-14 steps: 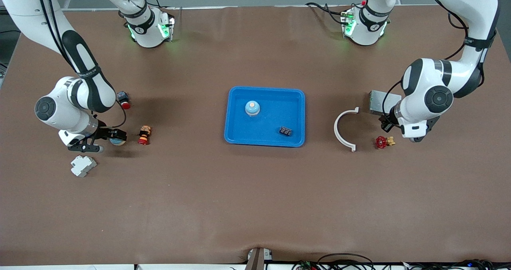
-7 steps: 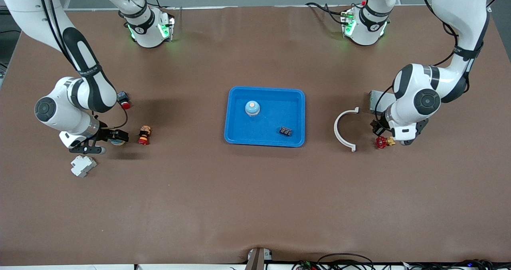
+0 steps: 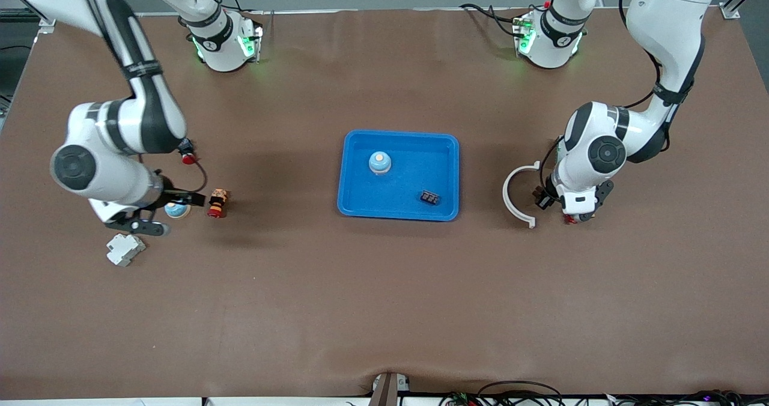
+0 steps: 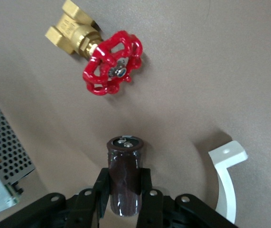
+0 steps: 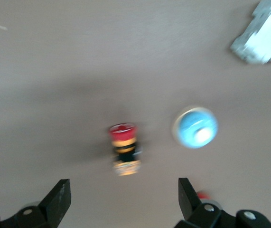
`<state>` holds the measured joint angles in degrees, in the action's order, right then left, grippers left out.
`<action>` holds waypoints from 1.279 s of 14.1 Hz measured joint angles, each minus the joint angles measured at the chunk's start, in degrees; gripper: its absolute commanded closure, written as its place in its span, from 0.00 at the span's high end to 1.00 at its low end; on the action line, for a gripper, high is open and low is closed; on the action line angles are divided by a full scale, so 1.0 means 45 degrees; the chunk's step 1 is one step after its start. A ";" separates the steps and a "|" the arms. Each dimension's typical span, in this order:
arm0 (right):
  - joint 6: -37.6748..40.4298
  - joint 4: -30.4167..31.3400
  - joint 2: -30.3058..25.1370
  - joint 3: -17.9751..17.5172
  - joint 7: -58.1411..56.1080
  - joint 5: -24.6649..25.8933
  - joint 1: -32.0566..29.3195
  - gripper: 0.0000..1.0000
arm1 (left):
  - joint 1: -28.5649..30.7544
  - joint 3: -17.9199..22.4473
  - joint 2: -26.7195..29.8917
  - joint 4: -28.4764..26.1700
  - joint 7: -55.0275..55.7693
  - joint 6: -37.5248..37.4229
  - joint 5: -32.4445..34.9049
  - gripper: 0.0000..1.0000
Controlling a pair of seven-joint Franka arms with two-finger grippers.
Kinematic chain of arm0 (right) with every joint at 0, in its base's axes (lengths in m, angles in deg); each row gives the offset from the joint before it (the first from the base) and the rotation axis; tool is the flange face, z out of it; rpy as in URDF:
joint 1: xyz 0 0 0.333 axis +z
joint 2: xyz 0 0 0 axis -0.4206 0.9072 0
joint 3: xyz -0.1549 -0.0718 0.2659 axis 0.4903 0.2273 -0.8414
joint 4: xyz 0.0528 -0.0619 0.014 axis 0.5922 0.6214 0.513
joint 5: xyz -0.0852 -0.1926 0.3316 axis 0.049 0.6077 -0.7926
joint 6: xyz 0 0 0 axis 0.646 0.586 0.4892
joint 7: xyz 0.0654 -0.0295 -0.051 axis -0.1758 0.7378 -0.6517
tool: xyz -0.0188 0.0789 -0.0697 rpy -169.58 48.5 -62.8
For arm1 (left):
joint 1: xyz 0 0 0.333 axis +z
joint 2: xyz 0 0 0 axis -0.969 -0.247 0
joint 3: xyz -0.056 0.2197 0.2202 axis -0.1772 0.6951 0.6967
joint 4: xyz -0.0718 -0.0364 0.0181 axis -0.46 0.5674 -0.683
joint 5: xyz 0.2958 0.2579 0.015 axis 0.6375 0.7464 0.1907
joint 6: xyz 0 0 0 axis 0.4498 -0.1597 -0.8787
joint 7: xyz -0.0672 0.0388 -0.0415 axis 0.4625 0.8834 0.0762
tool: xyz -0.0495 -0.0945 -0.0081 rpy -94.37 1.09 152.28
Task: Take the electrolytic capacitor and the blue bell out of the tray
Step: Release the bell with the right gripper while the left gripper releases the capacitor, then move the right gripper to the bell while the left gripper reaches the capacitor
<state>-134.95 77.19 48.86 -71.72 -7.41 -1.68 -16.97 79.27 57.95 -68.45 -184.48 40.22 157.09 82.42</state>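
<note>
- The left gripper [image 4: 126, 202] pinches a dark brown capacitor [image 4: 125, 175], held low above the table near a red-handled brass valve [image 4: 107, 61], beside a white curved bracket [image 3: 518, 194].
- The right gripper [image 5: 121, 202], fingers spread wide and holding nothing, hangs over a blue bell [image 3: 176, 209] and a red push button [image 3: 217, 203] on the table.
- A blue tray [image 3: 399, 211] at the table's middle holds another bell [image 3: 379, 162].

A glossy dark sleeve is seen on the capacitor [image 4: 125, 175], with a metal-looking top. The valve [image 4: 99, 59] is made of shiny brass with a red painted handwheel. The table [image 3: 384, 310] is covered in matt brown material. The tray [image 3: 447, 181] looks like smooth blue plastic.
</note>
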 measured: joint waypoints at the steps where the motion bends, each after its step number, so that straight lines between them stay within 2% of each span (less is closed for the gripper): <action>1: 0.0000 -0.0086 -0.0010 -0.0113 0.1534 -0.0051 0.0696 1.00 | 0.0022 0.0024 -0.0086 0.0018 0.0000 0.0096 0.0000 0.30; 2: -0.0014 -0.0184 -0.0009 -0.0206 0.2937 -0.0183 0.1396 1.00 | 0.0041 0.0026 -0.0115 0.0031 0.0000 0.0118 0.0000 0.93; 3: -0.0027 -0.0293 -0.0009 -0.0255 0.4020 -0.0423 0.2006 1.00 | 0.0041 0.0025 -0.0115 0.0034 0.0000 0.0117 0.0000 1.00; 6: -0.0094 -0.0504 -0.0009 -0.0275 0.5875 -0.1352 0.3105 1.00 | 0.0110 0.0051 -0.0150 0.0196 0.0000 0.0177 0.0000 1.00; 8: -0.0388 -0.0562 -0.0009 -0.0293 0.7414 -0.1534 0.3800 1.00 | 0.0147 0.0050 -0.0118 0.0639 0.0000 -0.0345 0.0000 1.00; 11: -0.1272 -0.0569 -0.0001 -0.0356 1.0031 -0.1607 0.5177 1.00 | 0.0085 -0.0082 0.0109 0.2216 0.0000 -0.3011 0.0000 1.00; 13: -0.1552 -0.0568 0.0022 -0.0365 1.1039 -0.1621 0.5864 1.00 | -0.0067 -0.0347 0.0405 0.2885 0.0006 -0.3898 0.0000 1.00; 18: -0.2537 -0.0568 0.0481 -0.0371 1.2912 -0.1675 0.7170 1.00 | -0.0461 -0.1358 0.0518 0.3349 0.1822 -0.4043 -0.0001 1.00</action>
<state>-146.37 74.64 51.02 -73.39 50.69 -9.22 15.29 77.20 51.84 -66.12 -169.41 48.42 138.90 82.42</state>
